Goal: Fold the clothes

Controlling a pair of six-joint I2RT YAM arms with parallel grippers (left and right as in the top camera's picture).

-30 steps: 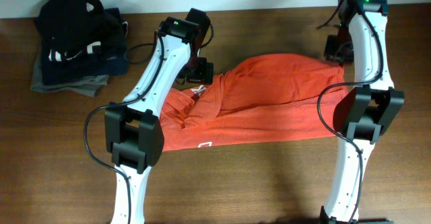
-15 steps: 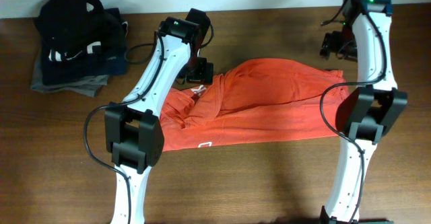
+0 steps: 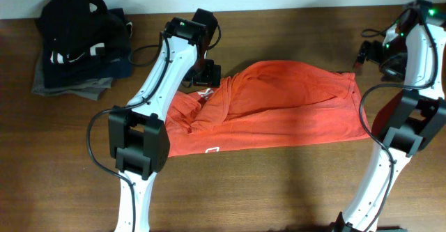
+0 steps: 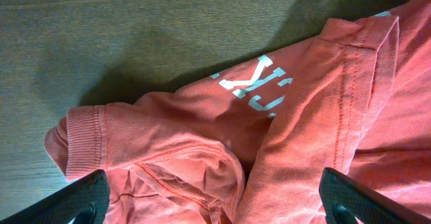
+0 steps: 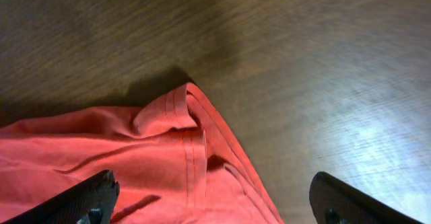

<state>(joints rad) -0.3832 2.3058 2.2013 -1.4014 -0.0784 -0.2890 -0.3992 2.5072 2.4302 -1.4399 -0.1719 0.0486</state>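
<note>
The clothes, one orange-red T-shirt (image 3: 279,110), lie partly doubled over across the middle of the table, with a small white logo near the front hem. My left gripper (image 3: 208,77) hovers open over the shirt's left shoulder. In the left wrist view its fingers (image 4: 87,197) stand wide apart over a ribbed sleeve cuff and white print on the T-shirt (image 4: 202,136), holding nothing. My right gripper (image 3: 365,55) is open just off the shirt's back right corner. In the right wrist view that corner of the T-shirt (image 5: 161,136) lies loose on the wood below the right gripper (image 5: 215,207).
A pile of dark folded garments (image 3: 80,40) sits at the back left corner. Brown wooden table (image 3: 279,190) stretches bare in front of the shirt. A pale wall runs along the table's far edge.
My right gripper has opened and let go of the shirt's right corner, then swung right and away from it. The corner now lies rumpled. The left arm has not moved.
</note>
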